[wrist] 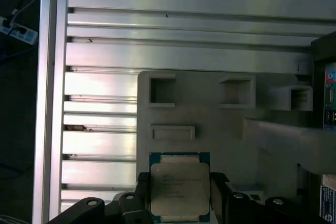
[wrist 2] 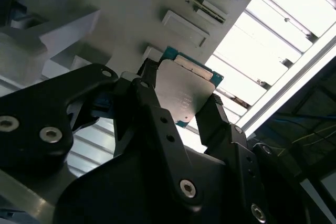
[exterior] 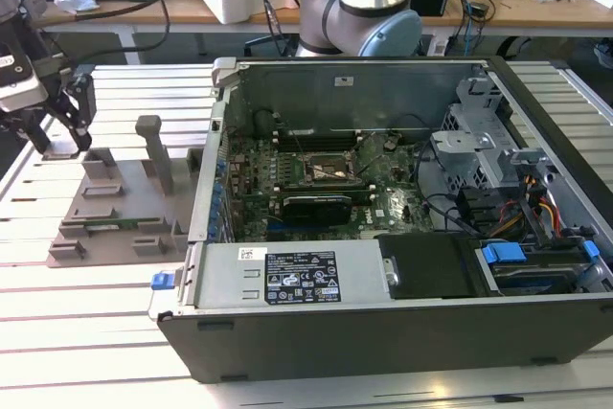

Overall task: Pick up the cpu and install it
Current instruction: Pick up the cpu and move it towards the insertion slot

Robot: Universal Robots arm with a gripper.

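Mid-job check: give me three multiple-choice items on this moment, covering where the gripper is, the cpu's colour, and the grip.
1. Where is the gripper? A inside the case; B over the fixture plate; C above the power supply.
2. The cpu top is: A black; B gold; C silver-grey.
3. The cpu is: A between the fingers; B in the socket; C lying free on the table.
Key: 1 B, it stands over the fixture plate at the exterior view's left. 2 C, both wrist views show a pale metal lid. 3 A, the fingers press two opposite edges.
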